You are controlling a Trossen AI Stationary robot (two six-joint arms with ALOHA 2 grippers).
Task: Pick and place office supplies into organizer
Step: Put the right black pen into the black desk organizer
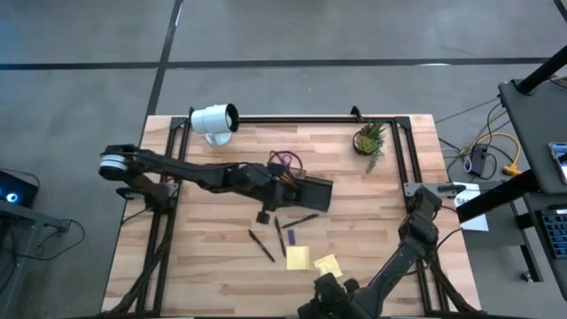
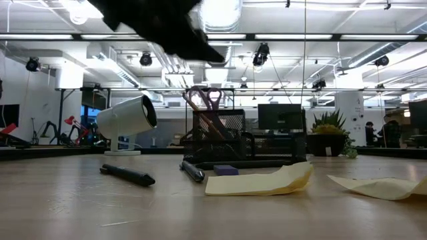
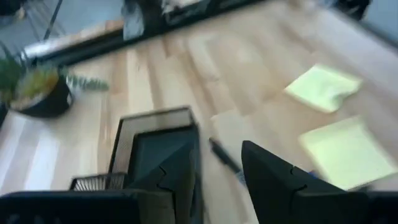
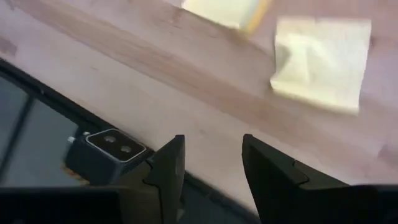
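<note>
The left gripper point(image 1: 282, 180) is above the middle of the bench point(image 1: 204, 252), just beside the black mesh organizer point(image 1: 312, 191). In the left wrist view its two dark fingers point(image 3: 277, 180) stand apart with nothing between them, so it is open and empty. In this same view the organizer point(image 3: 155, 146) is directly ahead of the fingers, and a dark pen point(image 3: 224, 155) lies on the wood next to it.

The purple-handled scissors point(image 1: 284, 162) stand in the organizer, with the handles above its rim; the low view shows them point(image 2: 203, 100) upright inside the mesh walls point(image 2: 267, 137).

Toward the front edge of the bench, other supplies lie loose: one dark pen point(image 1: 261, 245), a second dark pen point(image 1: 279, 237) near it, and a third one point(image 1: 301, 219) close to the organizer. A small purple object point(image 1: 291, 237) lies among them. Two yellow sticky-note pads point(image 1: 299, 257) point(image 1: 328, 264) are side by side near the front edge, apart from the organizer.

The right gripper point(image 1: 330, 288) is at the front edge of the bench, near the sticky-note pads. In the right wrist view its fingers point(image 4: 267, 171) are separated and hold nothing.

At the back edge stands a white cylindrical lamp point(image 1: 215, 120) near the left corner and a small potted plant point(image 1: 369, 140) near the right corner.
</note>
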